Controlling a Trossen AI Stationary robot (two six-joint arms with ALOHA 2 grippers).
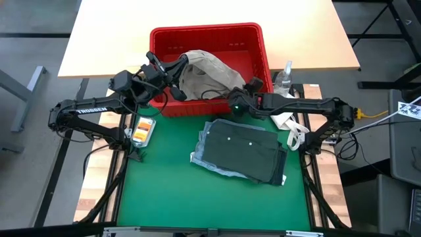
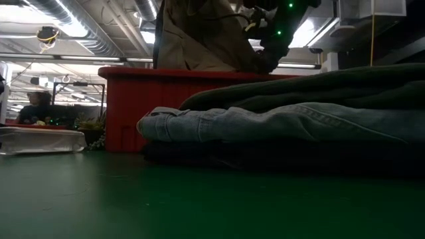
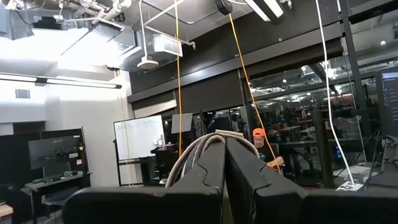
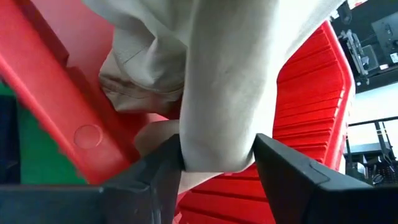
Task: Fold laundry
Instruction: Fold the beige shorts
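Beige khaki piece [image 1: 205, 72]: lies heaped in the red basket [image 1: 253, 36] at the far side of the tabletop [image 1: 171, 191], part of it raised above the rim.
Right tool [image 4: 217, 165]: over the basket's near right corner, fingers spread wide with a fold of the khaki cloth pinched between them.
Left tool [image 3: 225, 180]: over the basket's near left corner, fingers pressed together, khaki cloth held in them.
Folded stack, on the green tabletop in front of the basket: dark olive green piece [image 1: 243, 153] on top, light blue denim [image 2: 265, 125] beneath it, edges showing.
Clear lidded box [image 1: 142, 129]: on the tabletop left of the stack, apart from it.
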